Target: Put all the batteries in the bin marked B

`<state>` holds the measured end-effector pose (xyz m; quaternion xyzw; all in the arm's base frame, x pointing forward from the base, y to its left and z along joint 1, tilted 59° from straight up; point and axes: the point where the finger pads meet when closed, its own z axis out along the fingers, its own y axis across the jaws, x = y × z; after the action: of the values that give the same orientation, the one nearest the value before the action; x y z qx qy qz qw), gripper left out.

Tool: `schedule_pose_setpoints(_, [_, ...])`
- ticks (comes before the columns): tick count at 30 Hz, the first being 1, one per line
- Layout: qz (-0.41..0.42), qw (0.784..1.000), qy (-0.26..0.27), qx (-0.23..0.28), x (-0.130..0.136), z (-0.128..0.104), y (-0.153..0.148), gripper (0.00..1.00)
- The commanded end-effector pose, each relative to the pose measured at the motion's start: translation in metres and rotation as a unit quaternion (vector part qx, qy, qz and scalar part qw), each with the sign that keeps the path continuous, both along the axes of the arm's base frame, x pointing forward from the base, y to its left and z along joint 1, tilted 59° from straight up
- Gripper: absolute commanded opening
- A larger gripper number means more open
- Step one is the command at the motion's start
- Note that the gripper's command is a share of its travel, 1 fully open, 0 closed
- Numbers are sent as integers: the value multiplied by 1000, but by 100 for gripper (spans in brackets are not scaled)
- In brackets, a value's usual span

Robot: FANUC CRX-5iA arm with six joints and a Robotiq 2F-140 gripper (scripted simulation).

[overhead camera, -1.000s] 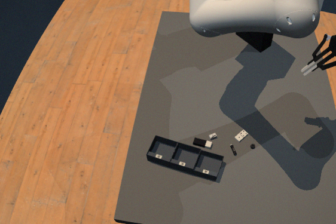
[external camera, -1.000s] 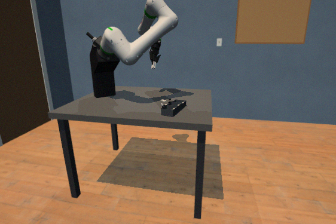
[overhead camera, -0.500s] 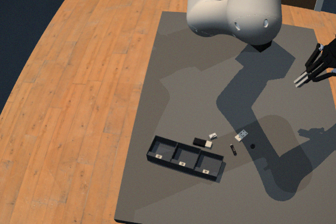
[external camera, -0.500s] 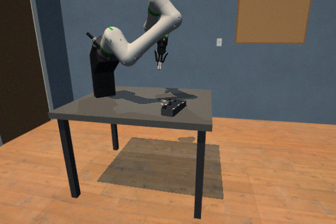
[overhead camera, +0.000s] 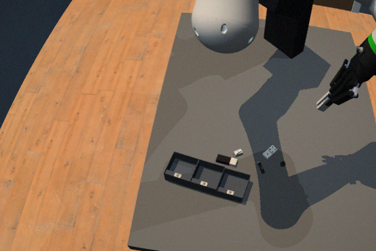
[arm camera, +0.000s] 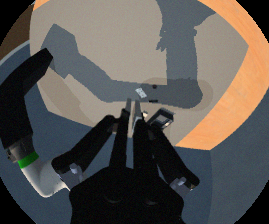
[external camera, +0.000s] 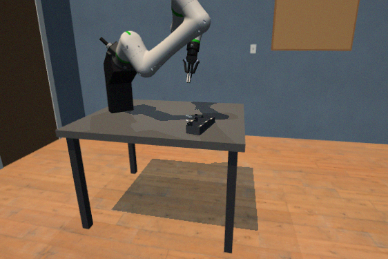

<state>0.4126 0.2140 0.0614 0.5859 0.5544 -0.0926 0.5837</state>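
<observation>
A thin dark battery (overhead camera: 261, 167) lies flat on the gray table (overhead camera: 207, 109), just beside the right end of the black bin tray (overhead camera: 207, 177) but apart from it. A small dark round cell (overhead camera: 282, 163) lies near the battery, on its far side from the tray. The tray is a single row of three open compartments, each with a small pale label on its near wall; the letters are too small to read, so the compartment marked B cannot be told. A black block with a pale end (overhead camera: 227, 160) lies just beside the tray's far wall. A small white piece (overhead camera: 238, 152) lies near that block, and a pale plate with dark dots (overhead camera: 269, 151) lies further to the right. All of these items rest on the table, outside the tray. The gripper (overhead camera: 322, 103) hangs high above the table, well apart from the items, with its fingers slightly apart and nothing between them.
</observation>
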Motion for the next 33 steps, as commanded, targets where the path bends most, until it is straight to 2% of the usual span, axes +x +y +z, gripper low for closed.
schedule_pose_setpoints(1, [-9, 998, -45, 52, 8, 14, -8, 5])
schedule_pose_setpoints(3, [-18, 993, -74, 86, 14, 26, -17, 5])
schedule_pose_setpoints(6, [-20, 992, -81, 94, 14, 26, -17, 5])
schedule_pose_setpoints(7, [-26, 989, -96, 112, 16, 32, -22, 5])
schedule_pose_setpoints(15, [-66, 951, -195, 230, 29, 65, -52, 5])
schedule_pose_setpoints(21, [-96, 910, -260, 308, 35, 84, -74, 5])
schedule_pose_setpoints(23, [-96, 910, -260, 308, 35, 84, -74, 5])
schedule_pose_setpoints(26, [-117, 875, -303, 359, 37, 96, -89, 5])
schedule_pose_setpoints(33, [-153, 806, -368, 438, 38, 111, -112, 5])
